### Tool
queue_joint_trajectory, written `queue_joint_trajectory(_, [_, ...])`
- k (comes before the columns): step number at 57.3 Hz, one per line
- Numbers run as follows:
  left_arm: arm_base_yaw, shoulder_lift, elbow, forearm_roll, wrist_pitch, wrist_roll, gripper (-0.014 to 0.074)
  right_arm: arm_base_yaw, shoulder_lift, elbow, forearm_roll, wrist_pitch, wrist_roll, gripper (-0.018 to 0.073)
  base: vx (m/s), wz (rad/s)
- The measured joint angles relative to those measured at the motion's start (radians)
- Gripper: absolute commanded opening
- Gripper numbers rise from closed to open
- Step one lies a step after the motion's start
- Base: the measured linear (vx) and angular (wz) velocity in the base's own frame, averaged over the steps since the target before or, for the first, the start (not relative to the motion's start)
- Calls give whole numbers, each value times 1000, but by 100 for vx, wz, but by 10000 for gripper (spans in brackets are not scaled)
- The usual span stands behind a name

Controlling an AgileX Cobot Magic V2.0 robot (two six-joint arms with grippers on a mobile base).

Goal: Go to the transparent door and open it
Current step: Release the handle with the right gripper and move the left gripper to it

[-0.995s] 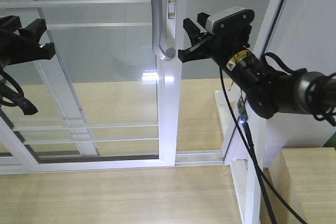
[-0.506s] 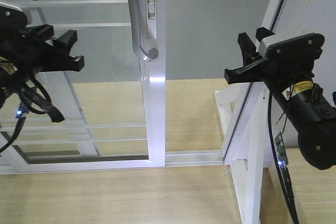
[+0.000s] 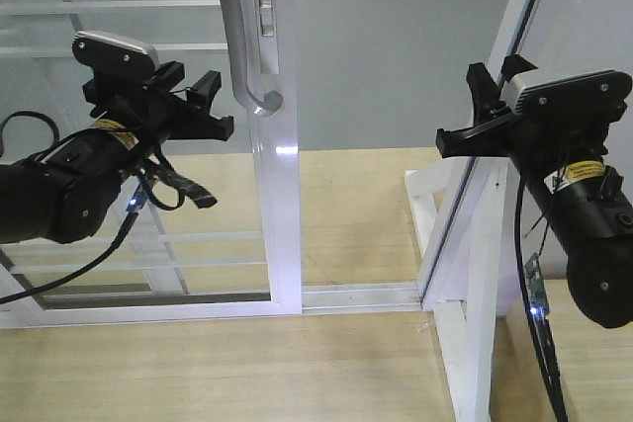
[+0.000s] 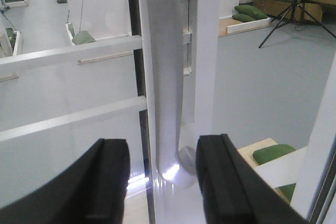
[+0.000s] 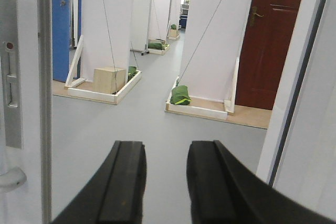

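The transparent door (image 3: pixel 280 205) has a glossy white stile, and its glass with thin white bars stretches to the left. Its curved silver-grey handle (image 3: pixel 240 46) hangs on the stile. My left gripper (image 3: pixel 220 106) is open just left of the handle's lower end, not touching it. In the left wrist view the handle (image 4: pixel 164 77) stands between and beyond the open left gripper (image 4: pixel 163 145). My right gripper (image 3: pixel 460 106) is open and empty in the doorway gap near the right frame. The right wrist view shows that gripper (image 5: pixel 165 150) open, with the door's lock plate (image 5: pixel 10 77) at the far left.
A slanted white door-frame post (image 3: pixel 504 96) stands at the right, close behind my right arm. The white floor track (image 3: pixel 366 295) runs along the bottom of the gap. A second barred glass panel (image 3: pixel 119 195) lies behind the door. Beyond are a grey floor and a brown door (image 5: pixel 273 40).
The door has slid left and the gap at the right has widened. My right gripper drew back from the handle to the right frame. My left gripper moved right, up to the handle.
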Motion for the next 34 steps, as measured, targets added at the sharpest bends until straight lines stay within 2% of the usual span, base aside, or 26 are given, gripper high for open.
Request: queue_joint_trajectory(34, [-9, 216, -311, 2, 38, -16, 434, 0, 0, 0, 1, -4, -1, 295, 0, 0])
